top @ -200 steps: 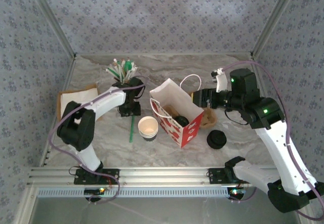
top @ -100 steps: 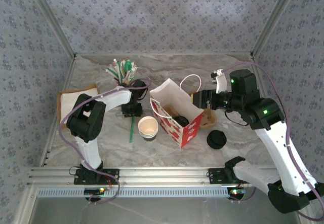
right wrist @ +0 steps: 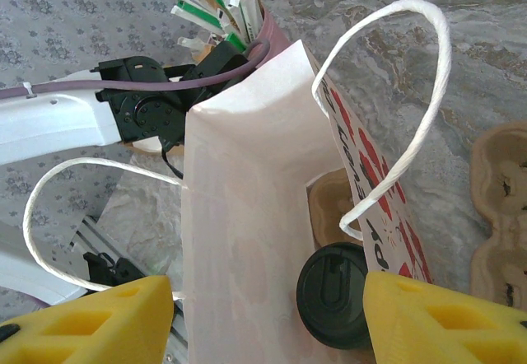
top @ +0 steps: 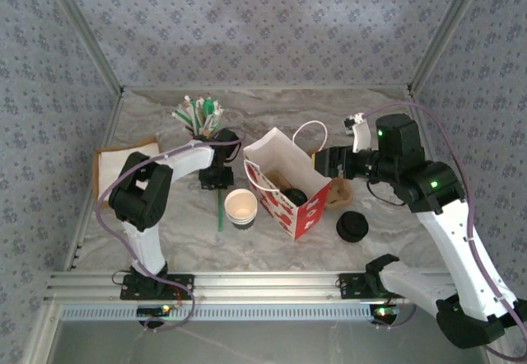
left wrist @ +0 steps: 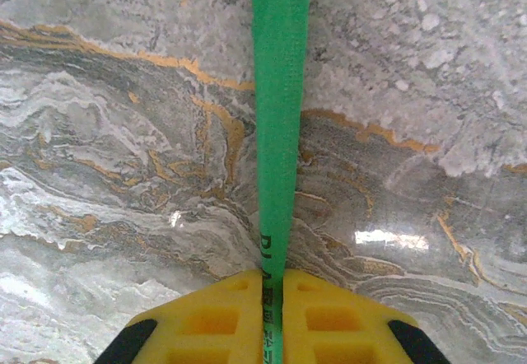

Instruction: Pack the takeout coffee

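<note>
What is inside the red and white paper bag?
Inside the bag sits the takeout coffee, showing its round black lid, next to a brown cardboard holder. The cup's body under the lid and the bag's floor are covered.

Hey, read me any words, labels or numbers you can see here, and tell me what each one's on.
"DI": dark print on the green wrapped straw; the rest is hidden between the jaws of the left gripper.
Red print on the paper bag: seen edge-on, unreadable.
Raised mark on the lid of the takeout coffee: too blurred to read.
</note>
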